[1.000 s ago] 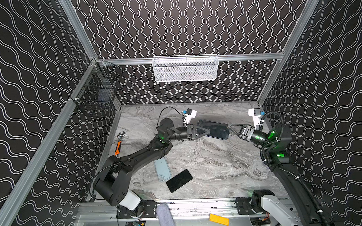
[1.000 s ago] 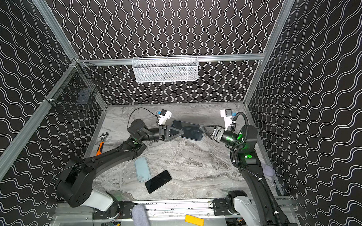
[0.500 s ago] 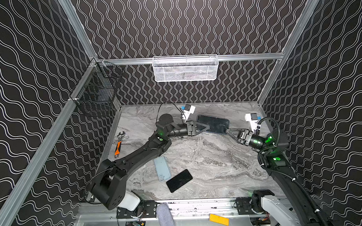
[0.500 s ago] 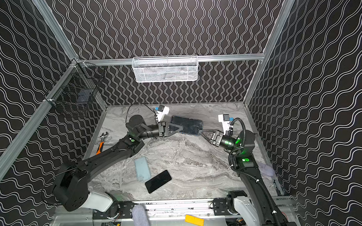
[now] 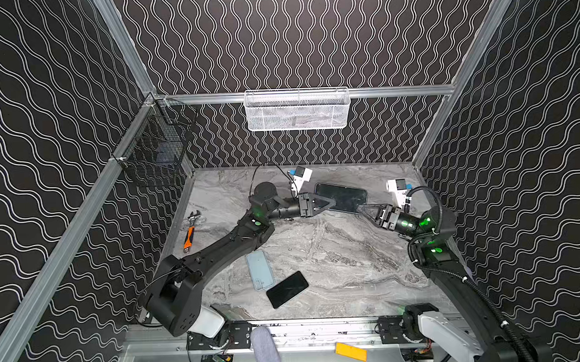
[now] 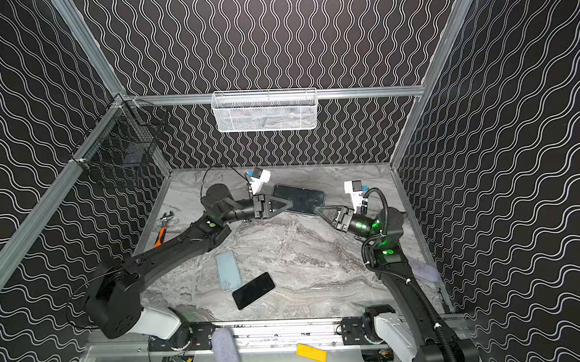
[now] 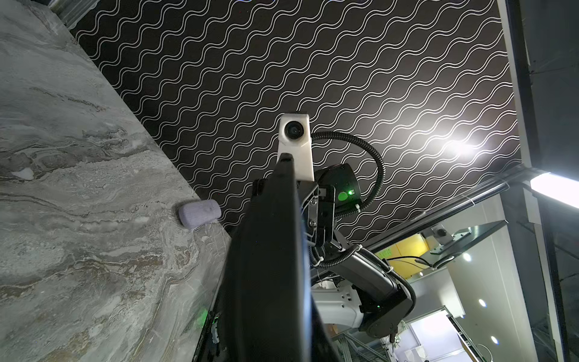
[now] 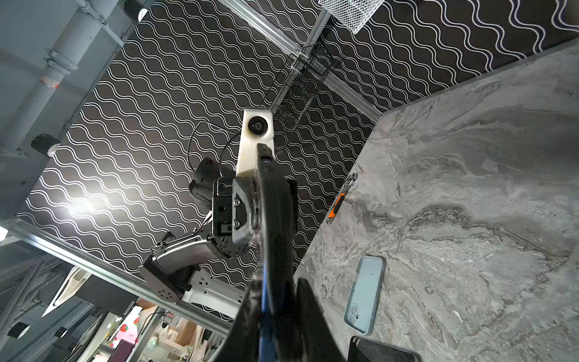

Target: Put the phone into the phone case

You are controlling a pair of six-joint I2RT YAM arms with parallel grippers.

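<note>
Two grippers hold a dark slab (image 5: 344,195) in the air over the tabletop's (image 5: 334,253) far edge. The left gripper (image 5: 329,203) is clamped on one end and the right gripper (image 5: 362,208) is pinched onto the opposite corner. I can't tell whether it is a phone or a case. A black phone (image 5: 287,289) and a blue case (image 5: 259,270) lie just beside each other near the front edge. This looks like a handover, so next one grip should let go without the slab tipping.

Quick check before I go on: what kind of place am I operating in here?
Probably a lab robot cell, not a home: wave-patterned panel walls on aluminium framing, a marble-look tabletop, and a white wire basket hung on the back rail.
</note>
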